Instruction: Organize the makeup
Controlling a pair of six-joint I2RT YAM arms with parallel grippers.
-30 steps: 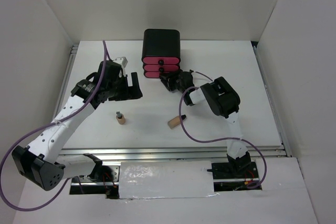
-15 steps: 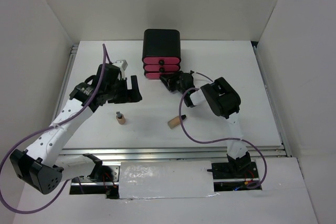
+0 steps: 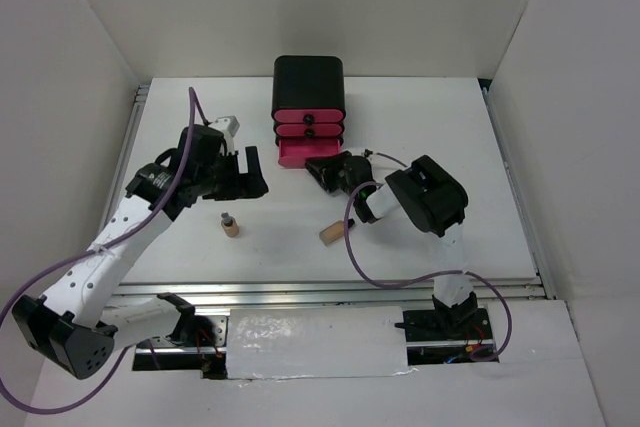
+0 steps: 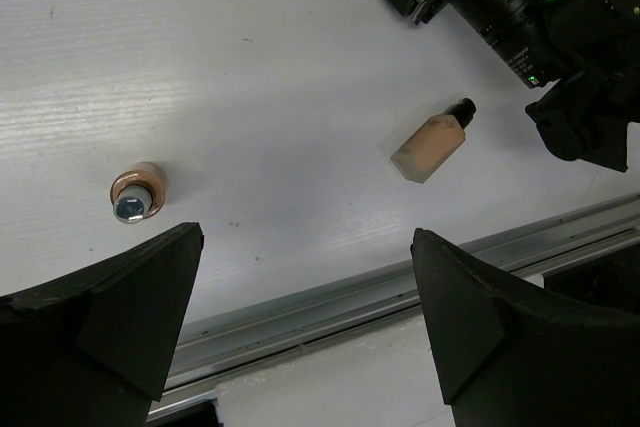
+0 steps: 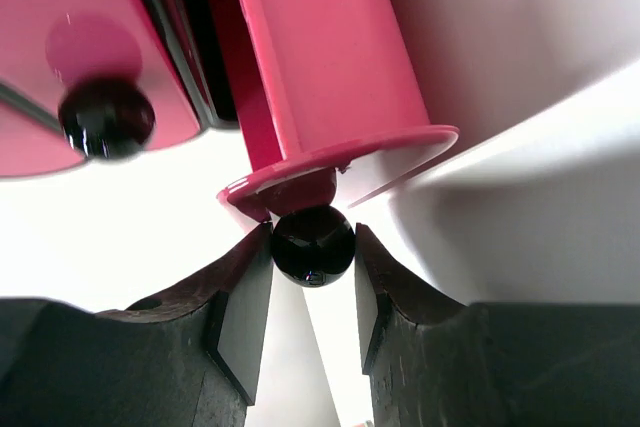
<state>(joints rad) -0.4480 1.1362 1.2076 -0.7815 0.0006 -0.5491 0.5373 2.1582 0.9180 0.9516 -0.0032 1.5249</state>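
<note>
Between the fingers of the right tool sits the round black knob of the lowest glossy pink plastic drawer. The tool pinches it firmly so that the drawer, standing a little way out of the black three-drawer box, can likely be drawn open to take makeup. Further out, the left tool hangs with its jaws apart above the white worktop, seemingly ready to collect. One small beige bottle stands upright beneath it, and a second beige bottle, black-capped, lies on its side nearby; neither is touched.
</note>
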